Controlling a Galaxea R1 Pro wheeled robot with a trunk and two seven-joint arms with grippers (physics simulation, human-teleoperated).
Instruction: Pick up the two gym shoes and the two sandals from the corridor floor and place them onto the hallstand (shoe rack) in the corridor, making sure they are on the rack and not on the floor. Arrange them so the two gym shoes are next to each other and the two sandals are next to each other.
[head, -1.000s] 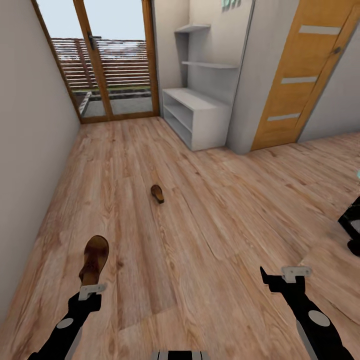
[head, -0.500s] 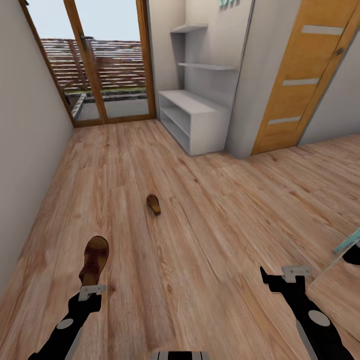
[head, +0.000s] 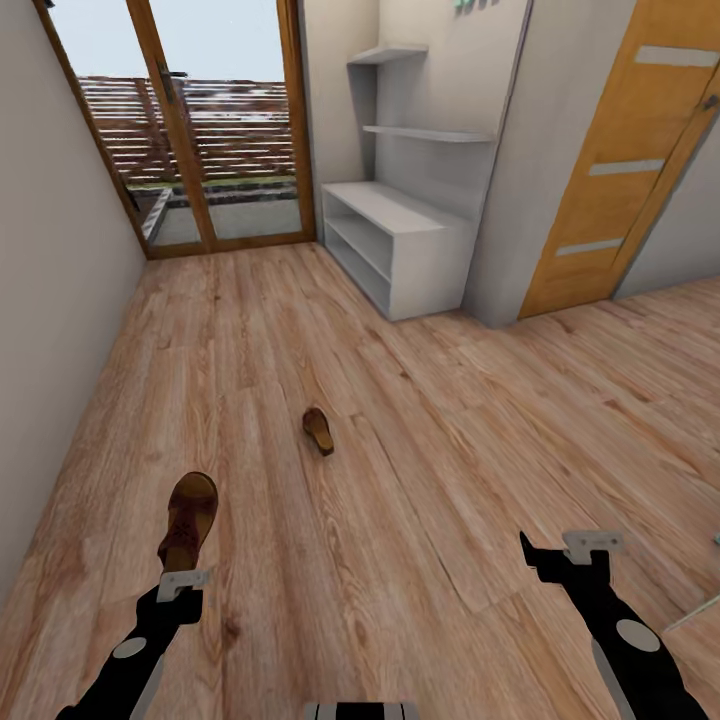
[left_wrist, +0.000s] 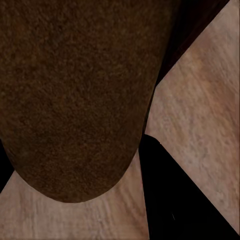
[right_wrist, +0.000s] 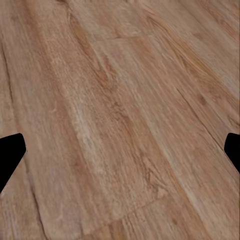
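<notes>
the left gripper (head: 183, 572) is clenched on one brown sandal (head: 188, 520), held above the corridor floor (head: 420, 470). the second sandal (head: 318, 430) lies on the floor ahead, between it and the hallstand (head: 400, 245). the right gripper (head: 570, 555) is released, grasping nothing.

One sandal (head: 188, 520) sat at the tip of the left gripper (head: 185, 578), low on the left, above the floor (head: 420, 470). The second sandal (head: 318, 430) lay on the floor ahead and to the right of it, well apart. The shoe rack (head: 400, 245) stood farther ahead on the right against the wall, with two wall shelves (head: 425, 132) above it. A glass door (head: 215, 140) closed the corridor's far end to the rack's left, and a wooden door (head: 625, 170) stood to its right. The right gripper (head: 575, 555) hung low on the right over bare floor.
</notes>
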